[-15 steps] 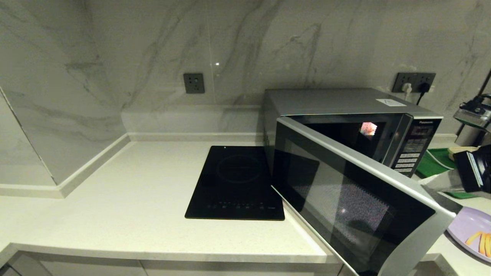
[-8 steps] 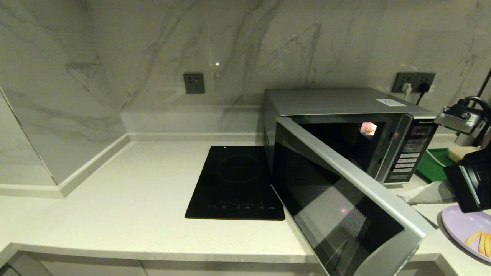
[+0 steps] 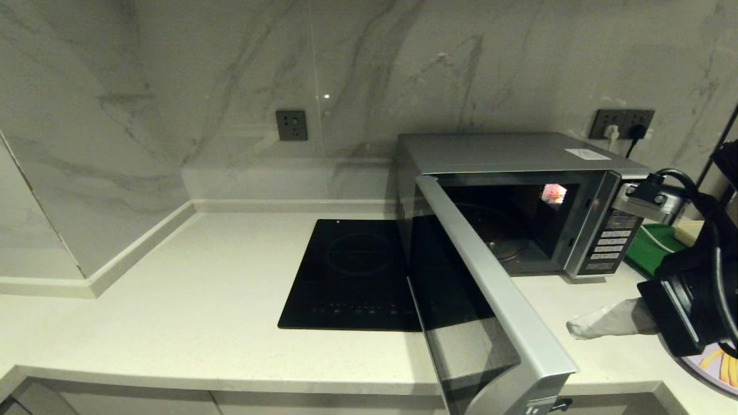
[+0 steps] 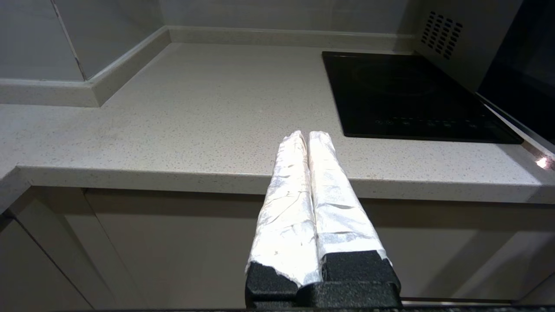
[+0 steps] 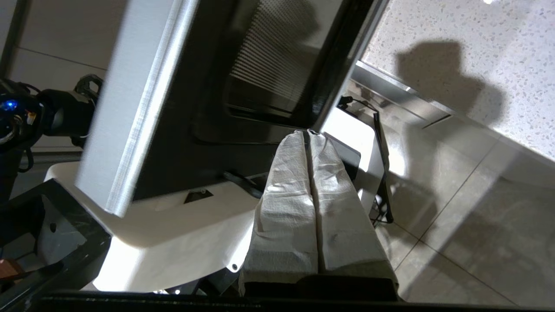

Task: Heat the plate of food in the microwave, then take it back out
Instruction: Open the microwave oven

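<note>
On the pale speckled stone counter point(image 3: 202, 300) under marble walls, the silver-grey microwave point(image 3: 519, 155) stands wide open, the right gripper point(image 5: 308, 132) pinched shut beside its door, the left gripper point(image 4: 307, 134) closed by the counter's front edge.

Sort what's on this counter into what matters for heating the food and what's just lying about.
For the job:
- microwave, door swung wide open
- plate of food, at the counter's right edge
- right pincer, shut, beside the door

Lying about:
- black cooktop
- green tray
- wall sockets
- left pincer, shut, parked by the counter edge
</note>
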